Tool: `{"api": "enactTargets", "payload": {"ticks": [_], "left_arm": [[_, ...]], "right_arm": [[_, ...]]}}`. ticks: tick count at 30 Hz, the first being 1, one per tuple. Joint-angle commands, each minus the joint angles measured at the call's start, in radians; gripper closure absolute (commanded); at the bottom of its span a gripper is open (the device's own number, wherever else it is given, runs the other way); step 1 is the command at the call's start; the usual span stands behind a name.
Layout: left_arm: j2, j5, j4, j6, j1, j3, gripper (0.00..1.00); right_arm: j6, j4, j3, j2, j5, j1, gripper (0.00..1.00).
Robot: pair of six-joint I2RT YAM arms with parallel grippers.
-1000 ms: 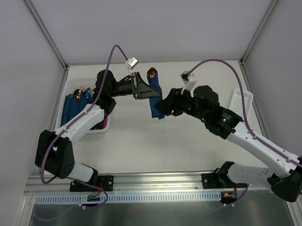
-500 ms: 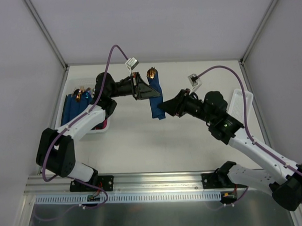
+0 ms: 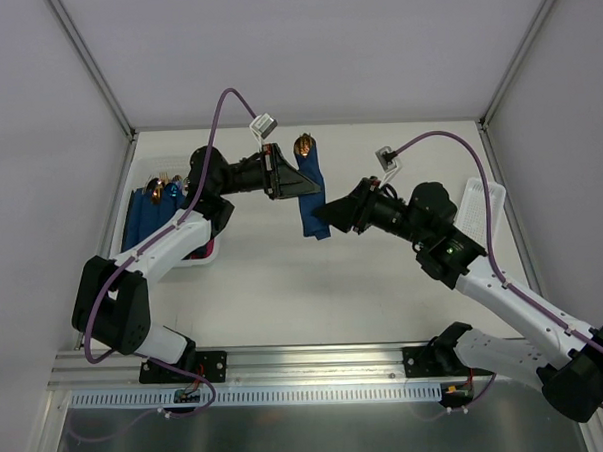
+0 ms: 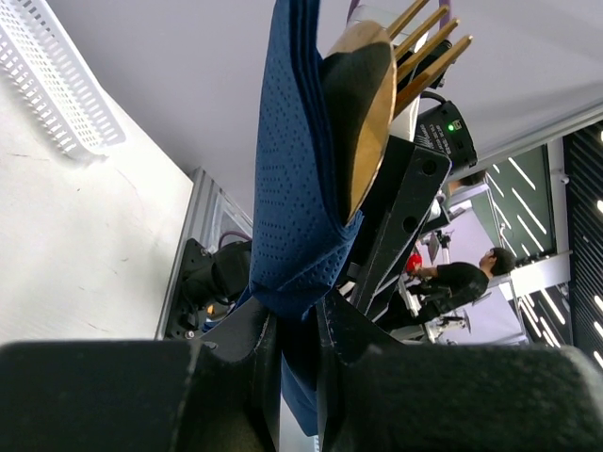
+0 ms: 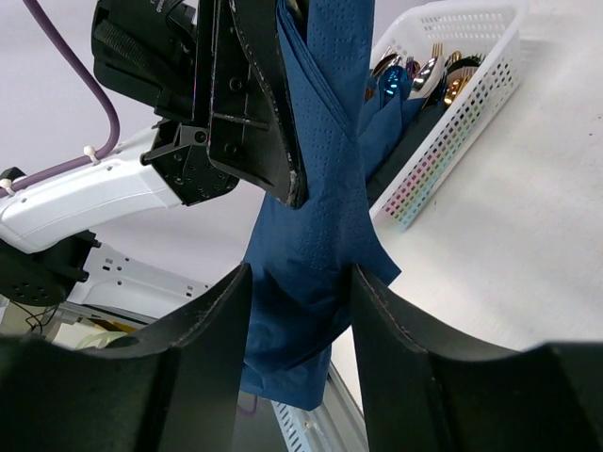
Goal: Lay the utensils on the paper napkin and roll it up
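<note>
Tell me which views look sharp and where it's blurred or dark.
Top view: evenly lit, sharp throughout. Left wrist view: paper napkin crisp, left gripper fingers dark and blurred. Right wrist view: napkin dimples crisp, right gripper fingers dark, soft-edged.

The paper napkin (image 3: 308, 214), wrapped round the utensils (image 3: 302, 145), hangs over the worktop's (image 3: 284, 287) far middle between the left tool (image 3: 305, 186) and the right tool (image 3: 324, 220). The left basket (image 3: 151, 161) sits far left, the right basket (image 3: 478, 210) at the right edge.

Navy napkin (image 4: 292, 207) rolled around coppery utensils (image 4: 372, 113)
</note>
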Motion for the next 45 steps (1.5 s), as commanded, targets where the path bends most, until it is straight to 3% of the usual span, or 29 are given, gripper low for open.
{"api": "enactTargets", "payload": {"ticks": [1,8,14,22,26,27,28,31,37,45], "left_arm": [[-0.009,0.016,0.095,-0.020,-0.022,0.014,1.00],[-0.009,0.015,0.089,-0.014,-0.028,0.007,1.00],[-0.003,0.012,0.101,-0.017,-0.028,0.011,1.00],[0.003,0.015,0.096,-0.015,-0.028,0.011,1.00],[-0.003,0.020,0.058,0.025,-0.028,0.017,1.00],[-0.006,0.023,0.040,0.041,-0.028,0.021,0.95],[-0.012,0.026,0.003,0.057,-0.028,0.024,0.80],[-0.038,0.036,-0.084,0.150,-0.026,0.045,0.55],[-0.112,-0.005,-0.408,0.396,0.003,0.094,0.42],[-0.166,-0.008,-0.496,0.422,0.061,0.030,0.29]], "right_arm": [[0.006,0.059,0.004,0.005,-0.028,-0.002,0.51],[0.019,0.092,0.007,0.011,-0.051,-0.002,0.50],[0.046,0.148,-0.002,0.030,-0.095,-0.002,0.57],[0.069,0.201,-0.015,0.048,-0.126,-0.008,0.96],[0.092,0.254,-0.044,0.045,-0.121,-0.024,1.00],[0.094,0.260,-0.048,0.040,-0.117,-0.025,1.00],[0.095,0.268,-0.053,0.036,-0.112,-0.028,1.00],[0.095,0.282,-0.061,0.022,-0.092,-0.031,1.00],[0.108,0.322,-0.059,0.013,-0.072,-0.034,1.00],[0.160,0.414,-0.062,0.030,-0.082,-0.035,1.00]]}}
